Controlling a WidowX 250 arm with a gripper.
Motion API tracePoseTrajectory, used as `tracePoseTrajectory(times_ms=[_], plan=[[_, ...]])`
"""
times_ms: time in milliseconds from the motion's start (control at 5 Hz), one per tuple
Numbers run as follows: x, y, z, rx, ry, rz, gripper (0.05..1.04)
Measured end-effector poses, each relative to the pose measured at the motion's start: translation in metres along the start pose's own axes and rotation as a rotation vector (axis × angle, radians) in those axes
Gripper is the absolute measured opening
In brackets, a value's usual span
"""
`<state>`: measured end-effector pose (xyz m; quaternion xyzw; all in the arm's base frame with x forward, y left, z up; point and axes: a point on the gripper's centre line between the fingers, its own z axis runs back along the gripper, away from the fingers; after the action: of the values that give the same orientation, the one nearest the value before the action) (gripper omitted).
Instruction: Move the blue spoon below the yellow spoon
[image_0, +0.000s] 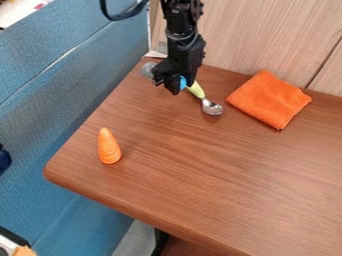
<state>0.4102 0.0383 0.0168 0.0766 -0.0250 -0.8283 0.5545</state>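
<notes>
The black gripper (175, 86) hangs at the upper middle, over the back left part of the table. Right at its lower end shows a blue handle piece of the blue spoon (183, 82); a grey, rounded spoon bowl (147, 69) juts out on the gripper's left. The gripper covers the stretch between them. Just right of the gripper lies the yellow spoon (196, 90), its yellow-green handle towards the gripper and its metal bowl pointing down and right. Whether the blue spoon is held or touches the table, I cannot tell.
An orange cloth (269, 99) lies to the right by the wooden wall panel (260, 37). An orange carrot-shaped toy (108, 146) is near the left edge of the brown table (200, 185). A blue padded surface (67, 75) borders the table on the left.
</notes>
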Motion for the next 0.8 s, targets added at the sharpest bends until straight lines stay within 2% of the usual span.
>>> tracePoseTrajectory(times_ms=[400, 600, 800], plan=[[-0.01, 0.005, -0.035, -0.068, 0.024, -0.004, 0.44], [-0.012, 0.006, -0.038, -0.075, 0.032, -0.01, 0.439], [-0.009, 0.007, -0.038, -0.08, 0.04, -0.002, 0.496]])
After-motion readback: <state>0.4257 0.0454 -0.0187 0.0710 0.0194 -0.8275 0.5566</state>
